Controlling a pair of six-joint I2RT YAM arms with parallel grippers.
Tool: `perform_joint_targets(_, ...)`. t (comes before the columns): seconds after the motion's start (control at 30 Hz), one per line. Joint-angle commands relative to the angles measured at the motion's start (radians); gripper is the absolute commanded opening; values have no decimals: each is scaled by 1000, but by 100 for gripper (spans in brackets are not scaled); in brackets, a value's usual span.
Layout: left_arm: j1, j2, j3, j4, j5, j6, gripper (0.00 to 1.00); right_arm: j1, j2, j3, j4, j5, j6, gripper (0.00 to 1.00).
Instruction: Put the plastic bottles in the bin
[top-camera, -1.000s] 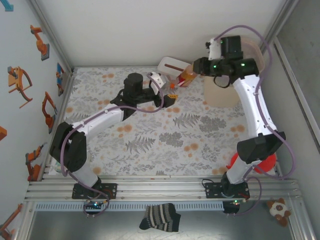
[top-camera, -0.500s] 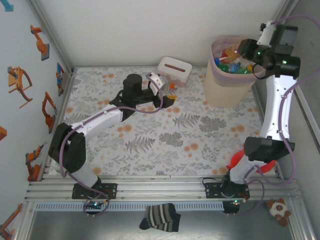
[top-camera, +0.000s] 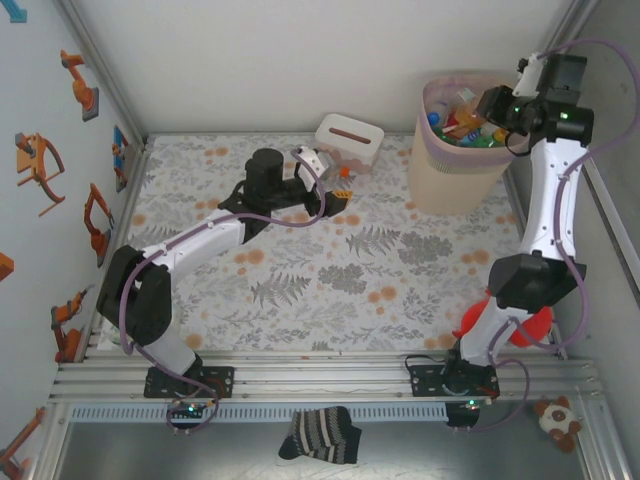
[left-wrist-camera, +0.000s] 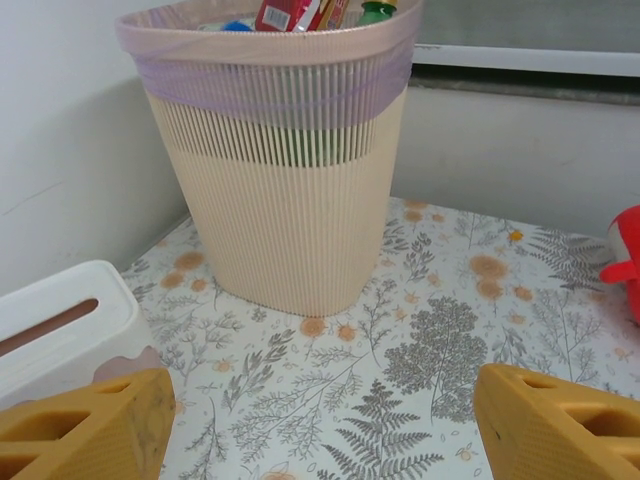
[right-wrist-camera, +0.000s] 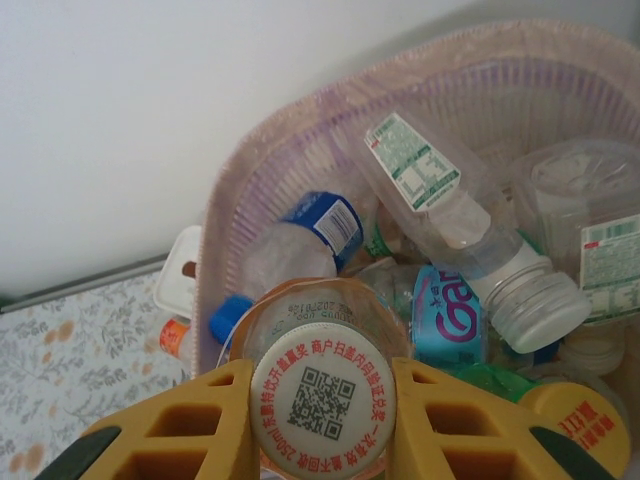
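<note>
Standing by the rig, I see the right gripper (right-wrist-camera: 320, 425) clamped on a bottle (right-wrist-camera: 321, 372). Its yellow fingers (right-wrist-camera: 185, 425) press in on both sides just under the white cap, which has a printed code square facing up at the wrist camera. Directly beneath that gripper is the bin (right-wrist-camera: 228, 235), its pink liner folded over the rim. From above, the right gripper (top-camera: 492, 104) hangs over the bin's (top-camera: 450, 180) open mouth.

Below the held bottle lies a heap of bottles (right-wrist-camera: 470, 235). They are clear ones with white and blue caps and blue or green labels, lying on their sides and overlapping.

The left gripper (left-wrist-camera: 320, 425) is well away from the bin (left-wrist-camera: 290, 200), well above the flowered table (left-wrist-camera: 450, 340). Its jaws are spread with nothing between them. The bin is straight ahead of it, a white tissue box (left-wrist-camera: 60, 330) sits just to its left, and a red object (left-wrist-camera: 625, 260) lies far off to its right.
</note>
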Motion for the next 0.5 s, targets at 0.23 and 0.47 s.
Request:
perform_joint_targets(0.23, 3, -31, -15, 14, 4, -19, 78, -9, 63, -43, -74, -50, -56, 29)
perform_joint_targets(0.47, 3, -24, -6, 20, 8, -36, 78, -9, 107, -32, -109, -38, -66, 37)
